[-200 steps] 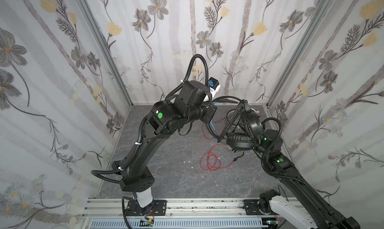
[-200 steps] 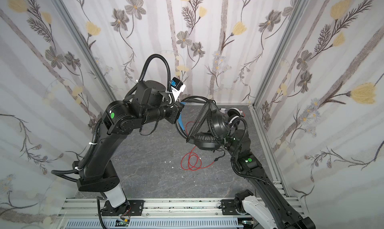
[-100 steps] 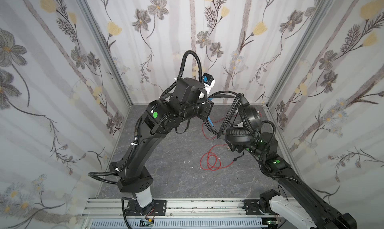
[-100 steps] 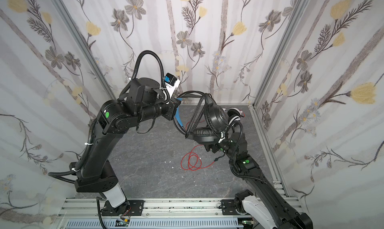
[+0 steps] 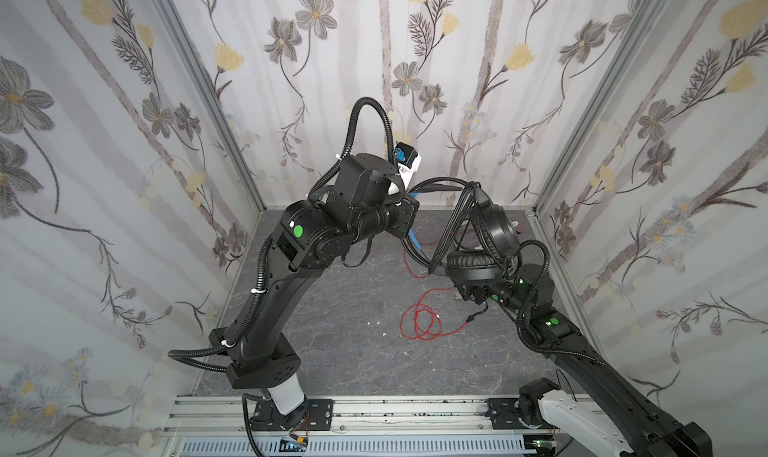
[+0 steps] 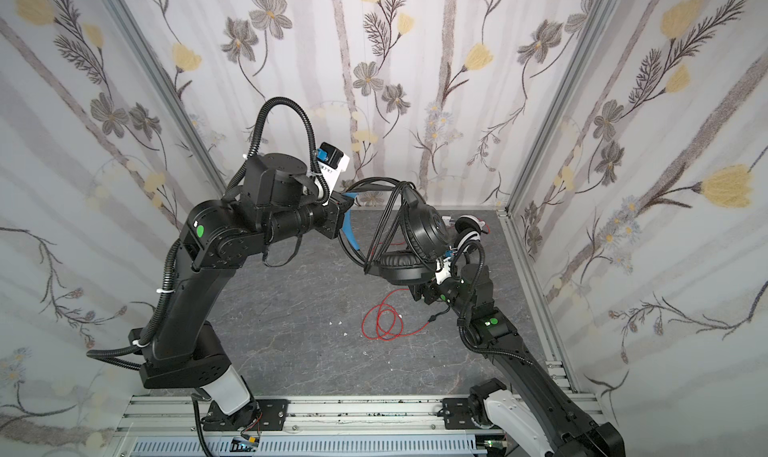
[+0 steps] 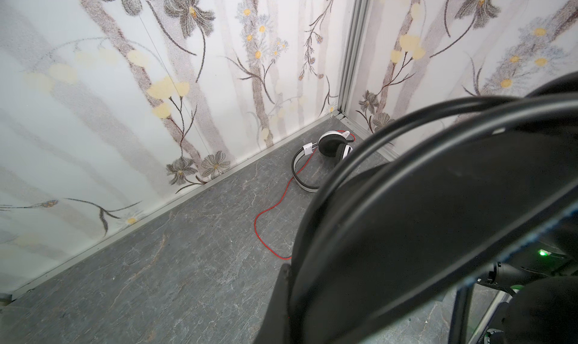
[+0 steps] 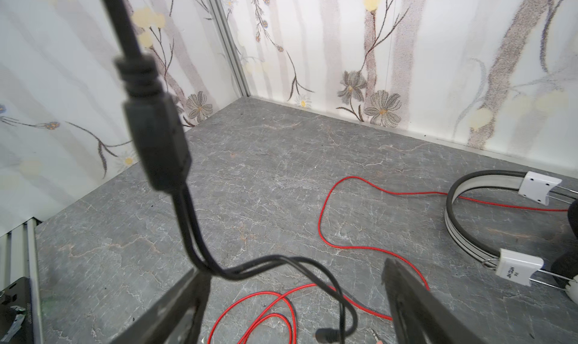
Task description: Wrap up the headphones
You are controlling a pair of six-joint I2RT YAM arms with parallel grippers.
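The black headphones [image 5: 494, 230] [image 6: 428, 232] hang in the air, held by the blue-lined headband [image 7: 406, 217]. My left gripper [image 5: 409, 216] [image 6: 343, 216] [image 7: 291, 283] is shut on that band. Strands of black cable [image 5: 446, 226] run from the band down past the lower earpad. My right gripper [image 5: 465, 293] [image 6: 419, 293] [image 8: 292, 269] sits just under that earpad, open. The cable's loose end [image 8: 187, 217] dangles between its fingers, its plug [image 8: 325, 337] hanging free. The white headphones [image 7: 336, 147] [image 8: 463, 233] [image 6: 467, 226] lie on the floor at the back right.
A red cable [image 5: 419, 322] [image 6: 382, 322] [image 8: 325, 226] runs from the white pair and lies in loose loops on the grey floor, below the right gripper. Flowered walls [image 5: 124, 185] close in the left, back and right sides. A metal rail [image 5: 374, 413] runs along the front.
The left arm has raised and turned the black headphones slightly to the left. The right gripper has lowered under the earpad and its fingers have narrowed a little.
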